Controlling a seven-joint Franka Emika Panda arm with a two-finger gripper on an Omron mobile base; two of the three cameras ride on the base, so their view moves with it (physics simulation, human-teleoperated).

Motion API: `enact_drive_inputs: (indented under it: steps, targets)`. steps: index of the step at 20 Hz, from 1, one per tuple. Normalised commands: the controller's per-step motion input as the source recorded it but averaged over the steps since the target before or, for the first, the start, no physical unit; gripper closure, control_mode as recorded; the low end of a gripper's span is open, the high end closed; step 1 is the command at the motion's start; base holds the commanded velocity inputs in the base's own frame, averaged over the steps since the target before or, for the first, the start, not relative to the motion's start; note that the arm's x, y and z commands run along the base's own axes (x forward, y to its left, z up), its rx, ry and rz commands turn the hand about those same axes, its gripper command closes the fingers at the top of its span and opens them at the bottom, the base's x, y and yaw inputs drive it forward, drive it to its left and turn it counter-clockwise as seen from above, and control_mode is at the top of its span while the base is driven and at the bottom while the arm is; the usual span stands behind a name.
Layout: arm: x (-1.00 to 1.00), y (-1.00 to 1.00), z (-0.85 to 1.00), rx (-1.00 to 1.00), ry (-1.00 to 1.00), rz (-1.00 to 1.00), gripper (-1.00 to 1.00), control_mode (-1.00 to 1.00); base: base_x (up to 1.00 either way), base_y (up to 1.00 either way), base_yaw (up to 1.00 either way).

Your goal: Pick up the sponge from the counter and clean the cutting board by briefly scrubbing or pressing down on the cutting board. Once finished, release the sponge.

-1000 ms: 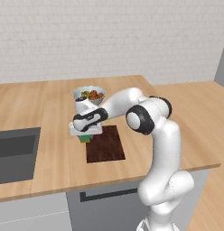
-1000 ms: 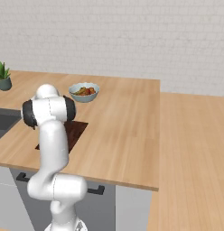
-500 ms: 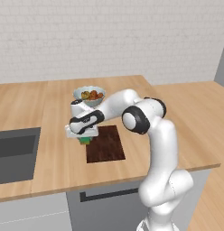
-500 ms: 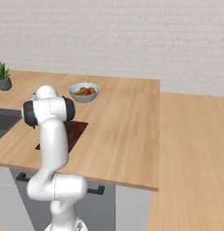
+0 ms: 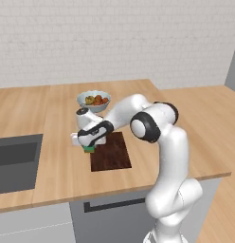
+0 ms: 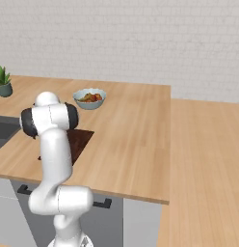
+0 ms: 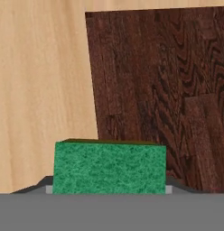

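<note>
The arm reaches forward and down over the light wooden bench (image 5: 53,118), with its jaws (image 5: 89,146) held low at the left edge of the dark brown cutting board (image 5: 112,154). The jaws pinch the green sponge (image 5: 89,148), one finger on each short side. In the hand view the sponge (image 7: 109,168) sits between the finger tips at the bottom, and the cutting board (image 7: 163,90) lies below it with bare bench (image 7: 41,81) to one side; the sponge hangs over the board's edge, partly above the wood of the bench. Whether it touches the board I cannot tell.

A bowl of fruit (image 5: 93,100) stands on the bench just behind the board. A grey sink (image 5: 15,161) is set into the bench on the left. A small potted plant (image 6: 3,82) stands at the far left in the right base view.
</note>
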Motion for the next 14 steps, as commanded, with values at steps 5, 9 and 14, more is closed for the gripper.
enact_drive_inputs:
  steps: [5,9,14]
  targets:
    - [0.0,-0.42,-0.12,0.0,0.0,0.0,1.0,-1.0,0.0,0.0,0.0]
    - [0.0,-0.49,-0.01,0.0,0.0,0.0,1.0,-1.0,0.0,0.0,0.0]
    - [-0.01,-0.5,-0.25,0.0,0.0,0.0,1.0,-1.0,0.0,0.0,0.0]
